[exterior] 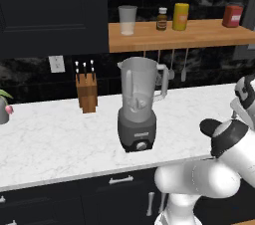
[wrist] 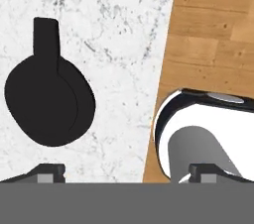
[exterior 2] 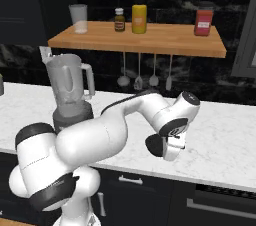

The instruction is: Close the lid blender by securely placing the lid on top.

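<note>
Blender (exterior: 137, 104) upright on the white marble counter (exterior: 60, 139), jar mouth uncovered, handle toward the right in the left base view; knife block (exterior: 86, 91) to its left. Lid (wrist: 48, 100) lies flat on the counter, well to the blender's right, near the counter's front edge. Claw (wrist: 127, 172) hangs above the counter edge, pointing down, fingers wide apart, gripping nothing; lid sits off to one side of it.

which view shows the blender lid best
The hand view: the lid lies flat, whole and unobstructed on the marble counter, beyond the open gripper. From both base views I cannot make it out.
</note>
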### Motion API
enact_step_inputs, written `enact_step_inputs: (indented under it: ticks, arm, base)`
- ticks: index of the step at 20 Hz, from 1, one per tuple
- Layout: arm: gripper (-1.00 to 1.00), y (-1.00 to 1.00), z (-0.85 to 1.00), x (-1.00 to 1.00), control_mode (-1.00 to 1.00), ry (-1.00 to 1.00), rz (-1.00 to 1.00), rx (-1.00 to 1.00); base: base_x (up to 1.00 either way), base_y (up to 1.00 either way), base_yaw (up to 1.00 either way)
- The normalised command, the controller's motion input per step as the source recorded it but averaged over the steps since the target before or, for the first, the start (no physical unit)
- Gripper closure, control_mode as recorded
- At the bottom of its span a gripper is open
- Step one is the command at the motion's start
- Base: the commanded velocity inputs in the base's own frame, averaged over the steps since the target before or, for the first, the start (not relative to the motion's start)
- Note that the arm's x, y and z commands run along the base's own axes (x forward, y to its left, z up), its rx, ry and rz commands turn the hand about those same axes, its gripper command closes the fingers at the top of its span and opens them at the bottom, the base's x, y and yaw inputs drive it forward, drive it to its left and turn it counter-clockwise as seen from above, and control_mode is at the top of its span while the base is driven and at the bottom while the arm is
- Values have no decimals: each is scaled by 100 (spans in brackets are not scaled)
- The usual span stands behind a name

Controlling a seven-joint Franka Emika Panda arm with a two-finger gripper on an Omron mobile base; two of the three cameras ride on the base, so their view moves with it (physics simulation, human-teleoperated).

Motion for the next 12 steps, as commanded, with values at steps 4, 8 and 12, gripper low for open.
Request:
enact_step_inputs:
  ticks: [4,8,12]
  arm:
    - [-100,-32,-44,47,-100,0,0,2]
    - [-100,-16,-41,53,-100,2,0,0]
    - [-100,-1,-32,62,-100,7,-1,0]
  base:
    - [0,0,0]
    - [0,0,0]
    - [0,0,0]
